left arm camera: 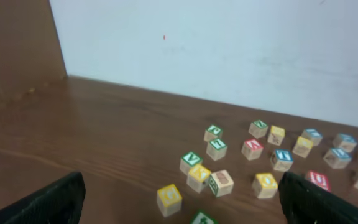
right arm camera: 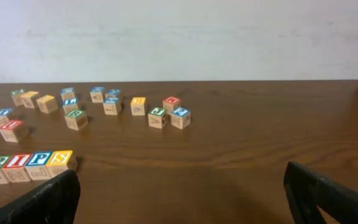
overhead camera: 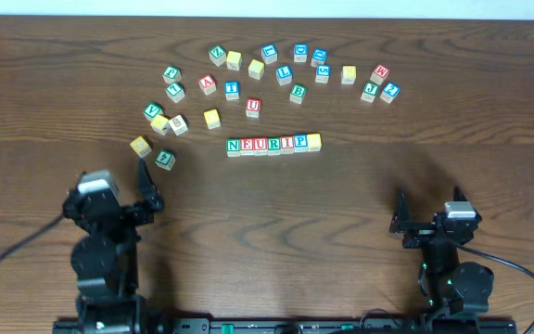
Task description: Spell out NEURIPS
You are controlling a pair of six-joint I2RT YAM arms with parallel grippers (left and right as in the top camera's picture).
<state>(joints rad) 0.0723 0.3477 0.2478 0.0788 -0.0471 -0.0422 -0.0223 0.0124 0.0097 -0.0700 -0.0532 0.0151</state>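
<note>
Brown wood-grain desk point(overhead camera: 341, 213) fills the overhead view, and the two arms sit at its lower edge: the left arm point(overhead camera: 100, 260) in the lower left, the right arm point(overhead camera: 452, 269) in the lower right, both folded low with their wrists aimed up the frame toward the cubes. The left fingers point(left arm camera: 48, 202) stand wide apart at the bottom corners of their wrist view with nothing between them, and the right fingers point(right arm camera: 328, 196) are likewise spread and empty. Well apart from both, just right of centre in the overhead view, lies the NEURIPS row point(overhead camera: 273, 145): seven cubes side by side, touching, reading N, E, U, R, I, P. It ends on the yellow-faced cube point(overhead camera: 313, 141), whose top shows an S from the right wrist. Judging by that, the spelling step looks finished and the task is at or very near its end. The next move calls for little more than checking that the line is straight, and keeping both arms clear of it. Loose cubes point(overhead camera: 286, 70) lie scattered in an arc across the upper part of the frame, none touching the row.
</note>
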